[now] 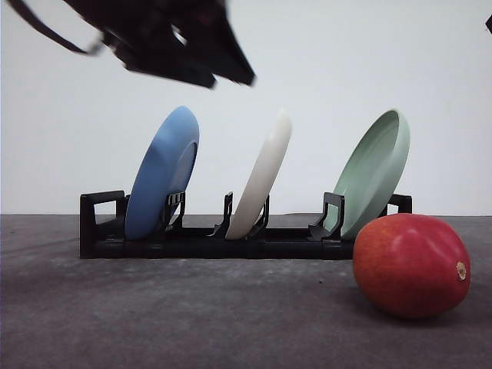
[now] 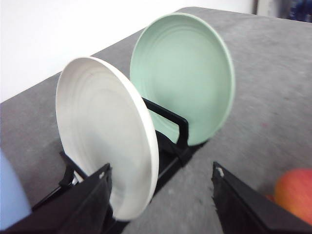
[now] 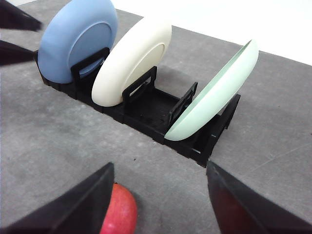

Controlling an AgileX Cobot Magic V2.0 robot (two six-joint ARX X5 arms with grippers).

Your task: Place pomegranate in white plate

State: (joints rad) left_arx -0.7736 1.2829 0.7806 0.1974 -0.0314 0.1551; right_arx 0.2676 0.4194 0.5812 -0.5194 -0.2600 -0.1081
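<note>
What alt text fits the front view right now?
Three plates stand on edge in a black rack: blue plate, white plate, green plate. The pomegranate lies on the grey table in front, at right.

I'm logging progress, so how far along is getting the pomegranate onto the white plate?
Nothing looks done yet. The white plate stands on edge in the black rack, between the blue plate and the pale green plate. The pomegranate lies on the table. The left gripper, open, is moving towards the white plate; the right gripper, open, is above the pomegranate. Left: lay the plate flat, then place the fruit.
</note>
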